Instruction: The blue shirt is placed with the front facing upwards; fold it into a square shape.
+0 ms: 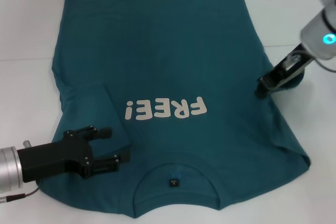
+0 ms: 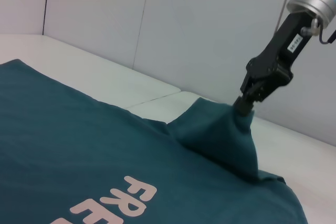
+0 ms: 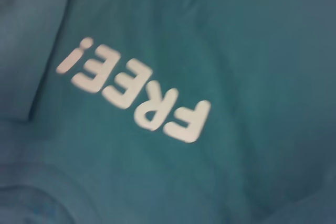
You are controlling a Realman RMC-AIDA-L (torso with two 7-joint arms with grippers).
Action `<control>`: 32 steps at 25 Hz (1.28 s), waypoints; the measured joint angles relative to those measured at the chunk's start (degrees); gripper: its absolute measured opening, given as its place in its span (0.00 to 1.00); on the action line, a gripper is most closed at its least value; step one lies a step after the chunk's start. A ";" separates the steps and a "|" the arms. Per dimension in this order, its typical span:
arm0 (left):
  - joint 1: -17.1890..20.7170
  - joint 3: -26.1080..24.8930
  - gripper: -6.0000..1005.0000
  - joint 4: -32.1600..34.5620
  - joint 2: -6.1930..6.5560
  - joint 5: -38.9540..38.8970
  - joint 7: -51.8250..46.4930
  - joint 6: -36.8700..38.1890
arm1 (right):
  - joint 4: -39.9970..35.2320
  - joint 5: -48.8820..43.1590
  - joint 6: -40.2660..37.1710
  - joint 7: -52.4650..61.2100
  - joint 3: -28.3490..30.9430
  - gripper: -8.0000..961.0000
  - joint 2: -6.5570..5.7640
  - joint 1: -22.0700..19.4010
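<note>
The blue shirt point(image 1: 173, 61) lies front up on the white table, its collar point(image 1: 176, 179) toward me and the white "FREE!" lettering point(image 1: 165, 109) on the chest. Its left sleeve point(image 1: 97, 114) is folded inward over the body. My left gripper point(image 1: 115, 144) hovers open at that sleeve's near edge, nothing between its fingers. My right gripper point(image 1: 261, 86) is shut on the right sleeve at the shirt's right edge. In the left wrist view that gripper point(image 2: 244, 104) holds the sleeve fabric point(image 2: 226, 140) lifted into a peak. The right wrist view shows the lettering point(image 3: 136, 95) and the folded sleeve point(image 3: 26, 51).
Bare white table point(image 1: 26, 35) surrounds the shirt on the left, the far side and the right point(image 1: 310, 124). A pale wall point(image 2: 184, 24) rises behind the table's far edge.
</note>
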 joint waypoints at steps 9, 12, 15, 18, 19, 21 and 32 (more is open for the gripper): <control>0.00 0.00 0.84 -0.20 0.00 0.00 0.26 -0.20 | 4.03 -0.88 3.51 2.92 -6.68 0.18 2.65 3.17; 0.04 0.00 0.84 -0.25 0.00 0.00 0.40 -0.23 | 4.60 -2.71 4.51 3.40 -8.27 0.19 4.17 3.75; 0.06 0.00 0.84 -0.27 0.00 0.00 0.42 -0.23 | 4.81 -4.77 4.95 3.85 -9.57 0.24 5.34 4.12; 0.07 0.00 0.84 -0.29 0.00 0.00 0.42 -0.24 | 4.50 -5.25 5.99 5.28 -9.02 0.31 5.47 3.90; 0.08 -0.01 0.84 -0.29 -0.03 0.00 0.42 -0.23 | 4.13 -5.13 6.53 5.78 -7.96 0.34 5.24 3.42; 0.09 -0.04 0.84 -0.29 -0.11 0.00 0.48 -0.23 | 3.29 -4.29 7.93 6.68 -3.44 0.39 4.42 1.83; 0.09 0.01 0.84 -0.28 -0.28 0.00 0.58 -0.22 | 6.63 8.36 18.39 6.36 8.15 0.70 -2.99 -8.48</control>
